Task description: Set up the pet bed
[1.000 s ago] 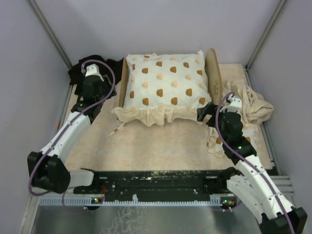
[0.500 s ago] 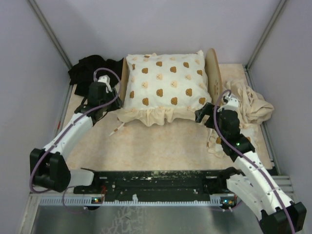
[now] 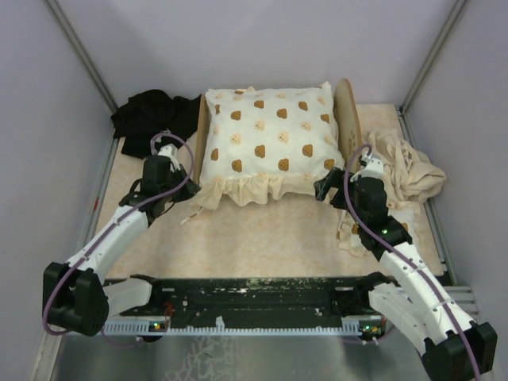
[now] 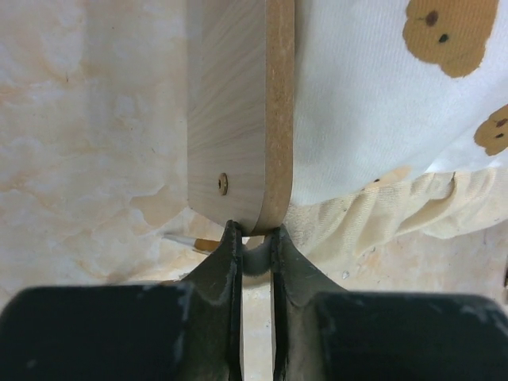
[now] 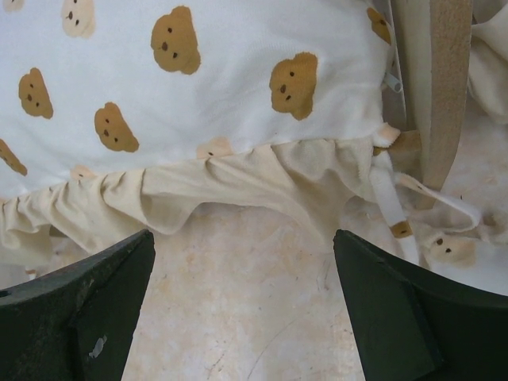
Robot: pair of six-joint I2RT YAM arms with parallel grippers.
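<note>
The pet bed (image 3: 347, 111) stands at the back of the table, its light-wood end boards rising on either side of a cream frilled cushion (image 3: 266, 135) with brown bear prints. My left gripper (image 3: 184, 176) is at the near end of the left board (image 4: 238, 119). In the left wrist view its fingertips (image 4: 255, 234) pinch the cushion's frill just below the board's end. My right gripper (image 3: 327, 184) stands wide open just in front of the cushion's near right corner. Nothing but bare mat lies between its fingers (image 5: 373, 286), and the frill (image 5: 238, 186) is just beyond them.
A black cloth (image 3: 151, 111) is bunched at the back left, behind my left arm. A crumpled beige cloth (image 3: 405, 171) lies right of the bed, by my right arm. White tie strings (image 5: 393, 206) hang off the cushion's corner by the right board (image 5: 440, 87).
My left arm has pulled away from the black cloth, come nearer and rightward to the left board's end, and its jaws have closed there. The right gripper edged slightly toward the cushion.
</note>
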